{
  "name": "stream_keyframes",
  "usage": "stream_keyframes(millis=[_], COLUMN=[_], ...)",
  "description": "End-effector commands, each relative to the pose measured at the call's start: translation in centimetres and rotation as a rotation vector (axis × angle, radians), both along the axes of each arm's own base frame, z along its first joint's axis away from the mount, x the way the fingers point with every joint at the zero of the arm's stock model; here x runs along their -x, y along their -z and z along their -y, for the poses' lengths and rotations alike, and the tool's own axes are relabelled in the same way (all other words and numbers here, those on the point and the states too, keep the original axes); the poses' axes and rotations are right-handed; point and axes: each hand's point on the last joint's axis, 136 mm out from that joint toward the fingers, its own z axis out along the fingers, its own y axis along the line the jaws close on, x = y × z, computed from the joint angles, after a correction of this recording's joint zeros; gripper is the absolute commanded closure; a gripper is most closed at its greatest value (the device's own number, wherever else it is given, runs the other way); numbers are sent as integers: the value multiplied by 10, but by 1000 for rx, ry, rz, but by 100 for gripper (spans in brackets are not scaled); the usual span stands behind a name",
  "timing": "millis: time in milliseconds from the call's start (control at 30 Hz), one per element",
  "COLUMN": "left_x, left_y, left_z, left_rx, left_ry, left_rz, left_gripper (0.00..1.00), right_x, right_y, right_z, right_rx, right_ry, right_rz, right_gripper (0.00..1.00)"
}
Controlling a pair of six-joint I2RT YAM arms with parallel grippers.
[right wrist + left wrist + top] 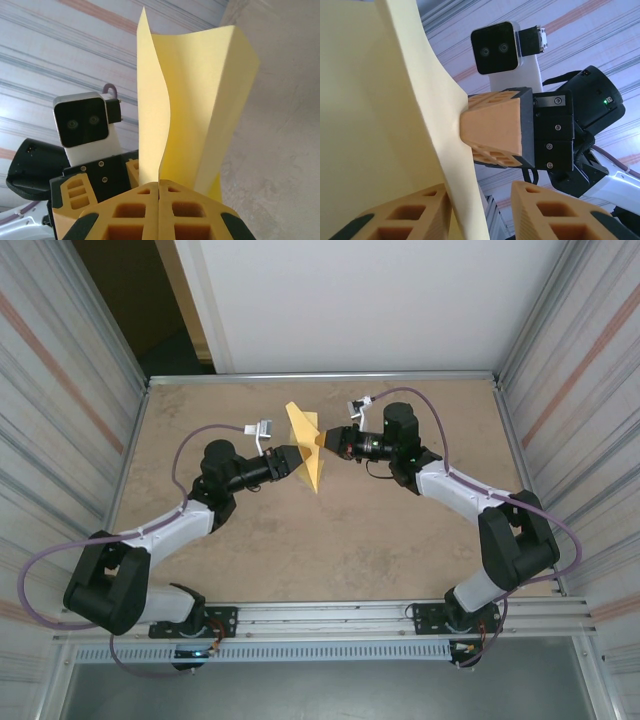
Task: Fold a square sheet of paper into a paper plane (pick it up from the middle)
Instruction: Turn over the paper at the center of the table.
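A yellow paper (200, 100) above the table (350, 540): right claw (159, 187) pinches one fold; left claw (479, 200) stands spread astride it.

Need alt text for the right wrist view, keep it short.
The right tool is shut on the edge of a pale-yellow paper sheet, whose folded, slightly curling flaps rise up the frame. The left arm's wrist camera faces it from the lower left, with the tan table at right.
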Motion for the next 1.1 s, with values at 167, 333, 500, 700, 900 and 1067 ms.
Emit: stream_keyframes(millis=[167,333,500,700,900,1067], left_x=[0,-3,-5,-9,-15,-21], left_y=[-11,-7,-5,0,24,66], left_z=[-1,-3,-3,-10,-29,-56], left_rx=[15,7,2,-31,-186,-606], left_ry=[-16,-32,-36,-58,-118,-222], left_rz=[45,30,23,16,-32,-92], left_gripper=[70,76,83,89,90,90], right_x=[5,5,6,0,-7,-6], right_y=[-17,-17,-15,2,19,33], right_z=[7,7,6,23,66,97], right_rx=[-34,-34,-32,74,241,356], right_ry=[-1,-4,-9,80,258,358], right_rz=[31,30,24,-11,5,2], right_gripper=[94,93,88,55,41,39])
